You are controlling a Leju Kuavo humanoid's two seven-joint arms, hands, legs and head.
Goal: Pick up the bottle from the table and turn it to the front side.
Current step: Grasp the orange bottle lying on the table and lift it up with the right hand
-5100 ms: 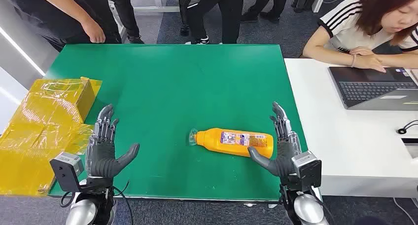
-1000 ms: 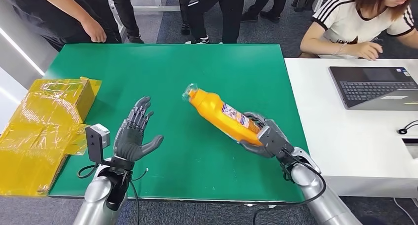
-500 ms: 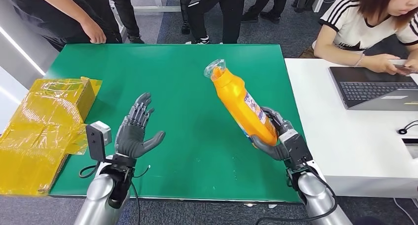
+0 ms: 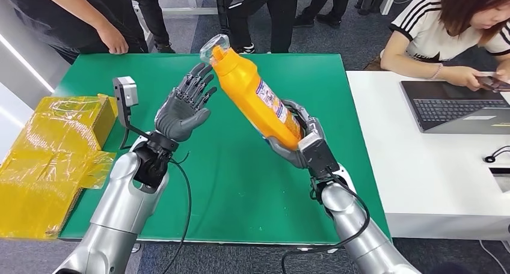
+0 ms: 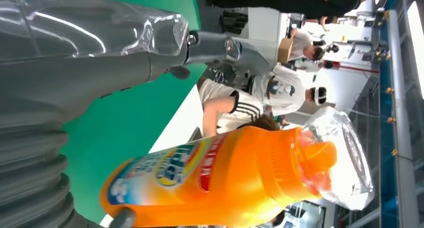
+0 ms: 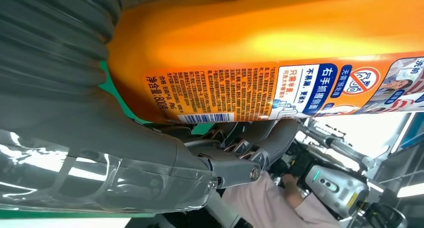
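Tabletop green. Bottle aloft over it, long axis tilted, cap end up toward left hand. Right hand grips its base. Left hand holds nothing, fingers spread, palm just beside the neck, nearer for regrasp

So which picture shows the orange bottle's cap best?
The left wrist view: the orange cap shows close up inside its clear plastic wrap. The head view shows the cap small, at the raised bottle's top. The right wrist view shows the bottle's label instead.
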